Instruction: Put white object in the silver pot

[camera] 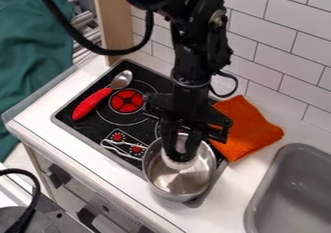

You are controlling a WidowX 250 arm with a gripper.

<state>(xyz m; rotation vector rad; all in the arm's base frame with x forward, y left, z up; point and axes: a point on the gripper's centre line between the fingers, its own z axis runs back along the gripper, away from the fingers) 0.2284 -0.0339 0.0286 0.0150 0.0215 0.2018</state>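
From here I see the white object (pixel 179 166) within the silver pot (pixel 183 182), lower centre of the frame, against my end effector (pixel 182 155); gripped or released, I can't tell

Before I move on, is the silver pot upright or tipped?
Upright: the silver pot stands on the stove, its mouth facing up toward the pincer.

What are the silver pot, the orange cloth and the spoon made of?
The pot looks like shiny metal, maybe steel, because its inside gleams with bright reflections. The cloth seems to be soft, dull fabric, since it lies in floppy folds. The spoon has a shiny bowl that looks like metal, and a red handle that could be plastic or rubber.
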